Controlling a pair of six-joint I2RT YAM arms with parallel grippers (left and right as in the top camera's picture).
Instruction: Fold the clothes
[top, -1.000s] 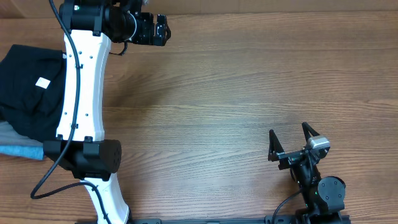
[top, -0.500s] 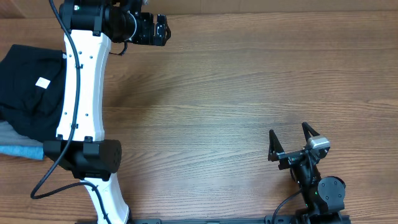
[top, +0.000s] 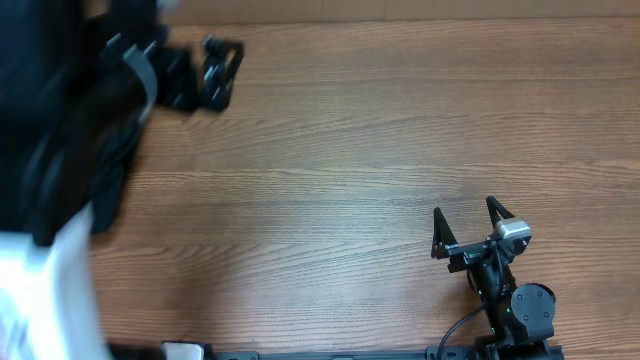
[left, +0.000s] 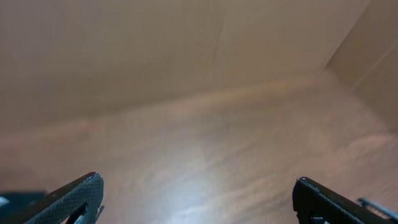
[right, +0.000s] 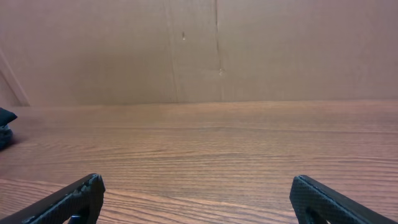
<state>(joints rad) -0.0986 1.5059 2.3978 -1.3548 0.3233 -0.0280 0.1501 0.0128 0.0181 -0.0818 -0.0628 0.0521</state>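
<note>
Only the right edge of the black T-shirt shows; my left arm (top: 70, 150), large and blurred close under the overhead camera, covers the left side of the table. My left gripper (top: 220, 72) is open and empty above the far left of the wooden table (top: 380, 150). In the left wrist view its fingertips (left: 196, 183) stand wide apart over bare, blurred wood. My right gripper (top: 467, 215) is open and empty near the front right. In the right wrist view its fingertips (right: 196, 183) stand wide apart over bare wood.
A plain brown wall (right: 217, 43) rises behind the table's far edge. A small dark shape (right: 5, 124) sits at the far left of the right wrist view; I cannot tell what it is.
My left arm has swung toward the camera and now blurs over the left side, hiding most of the shirt. Its gripper has shifted a little left. The right arm has not moved.
</note>
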